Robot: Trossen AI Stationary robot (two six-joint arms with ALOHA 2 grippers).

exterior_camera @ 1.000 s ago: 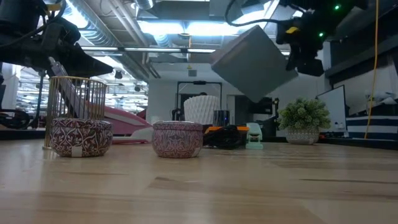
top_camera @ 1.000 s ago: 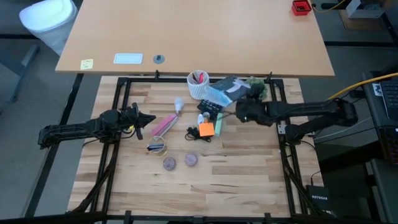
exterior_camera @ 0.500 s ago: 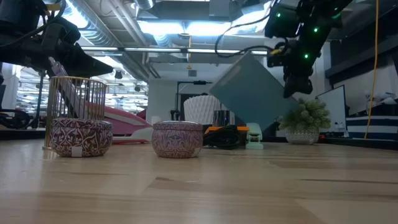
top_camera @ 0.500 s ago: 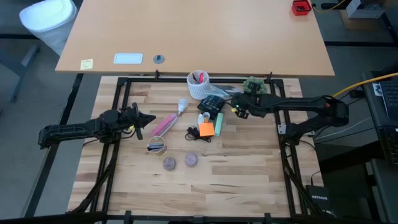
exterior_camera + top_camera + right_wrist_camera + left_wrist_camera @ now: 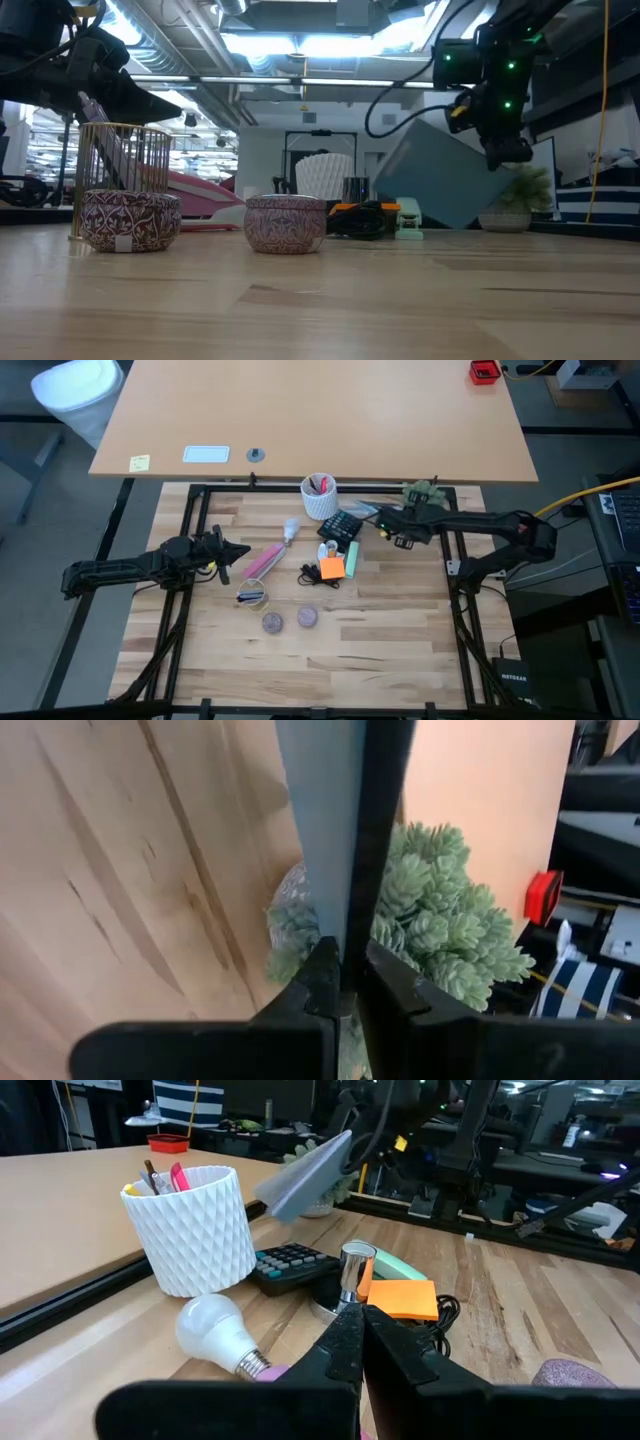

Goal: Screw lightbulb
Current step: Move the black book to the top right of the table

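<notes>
Meanwhile, the right gripper (image 5: 385, 526) is clamping a grey-blue panel (image 5: 440, 187) near the table's far edge; the left gripper (image 5: 240, 552) is waiting closed, empty.

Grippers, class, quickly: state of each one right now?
Left gripper: fingers shut, holding nothing, hovering near the lightbulb.
Right gripper: fingers shut on a thin grey-blue card, raised by the small plant.

lightbulb (image 5: 291, 528) left of calculator (image 5: 340, 526), pen cup (image 5: 319, 496) behind both, two discs (image 5: 272, 622) nearer the front
</notes>
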